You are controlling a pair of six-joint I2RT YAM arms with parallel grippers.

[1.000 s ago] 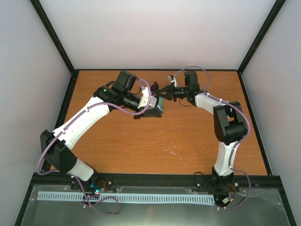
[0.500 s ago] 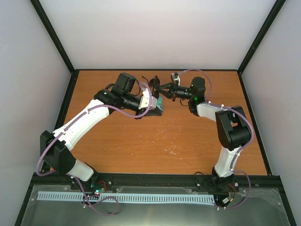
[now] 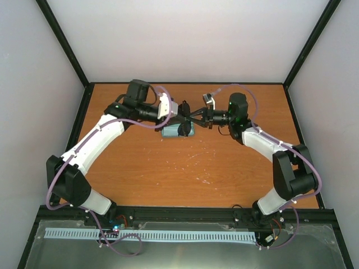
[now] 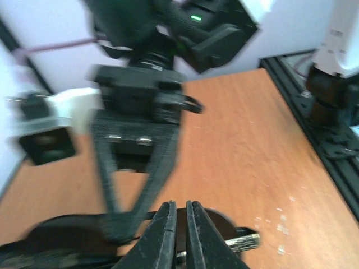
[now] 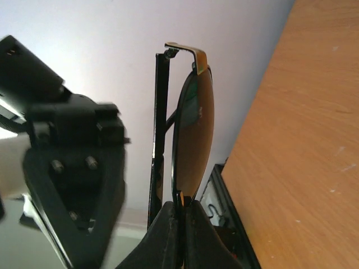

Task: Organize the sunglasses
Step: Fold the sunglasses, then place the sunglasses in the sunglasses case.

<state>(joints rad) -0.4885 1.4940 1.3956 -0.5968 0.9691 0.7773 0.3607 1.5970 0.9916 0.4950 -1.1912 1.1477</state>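
Note:
The black sunglasses (image 3: 184, 119) hang in the air between my two grippers, above the back middle of the table. My right gripper (image 3: 192, 117) is shut on the frame next to a dark lens (image 5: 193, 134), and one temple arm (image 5: 160, 140) is folded out beside it. My left gripper (image 3: 175, 113) meets the pair from the left. Its jaws (image 4: 180, 205) are almost closed on a thin temple arm, with a lens (image 4: 230, 224) just behind them. The blue-grey case (image 3: 168, 133) lies on the table under the sunglasses, and neither gripper holds it.
The orange-brown table (image 3: 196, 168) is fenced by black rails (image 3: 84, 112) and pale walls on three sides. The right arm's elbow (image 3: 294, 174) stands over the right half. No cloth is in view.
My left gripper has left the case and moved back-left onto the sunglasses. The case now lies flat on the table. My right arm has risen with the sunglasses.

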